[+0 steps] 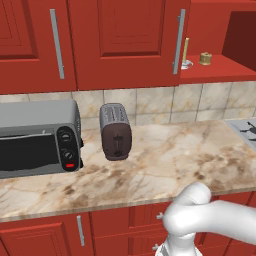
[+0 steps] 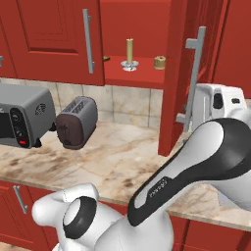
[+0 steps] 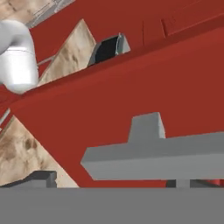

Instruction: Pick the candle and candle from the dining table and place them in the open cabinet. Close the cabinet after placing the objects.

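The cabinet (image 2: 142, 78) stands open, with both candles on its red shelf. The slim olive-gold stick candle (image 2: 129, 53) (image 1: 186, 52) stands upright on its clear dish. The squat brass candle (image 2: 159, 62) (image 1: 205, 58) sits to its right. The open door (image 2: 179, 73) swings out toward me, showing its long grey bar handle (image 2: 194, 73) (image 3: 153, 153). My gripper (image 3: 113, 180) is open, its fingertips wide apart and close against that handle and the door's red face, holding nothing. My white hand (image 2: 218, 100) sits just right of the door. The dining table is out of view.
On the marbled counter (image 1: 165, 160) below stand a grey toaster oven (image 1: 37, 137) at the left and a dark toaster (image 1: 116, 131) beside it. A stove corner (image 1: 245, 127) shows at the right. Closed red doors (image 1: 125, 40) flank the open cabinet on the left.
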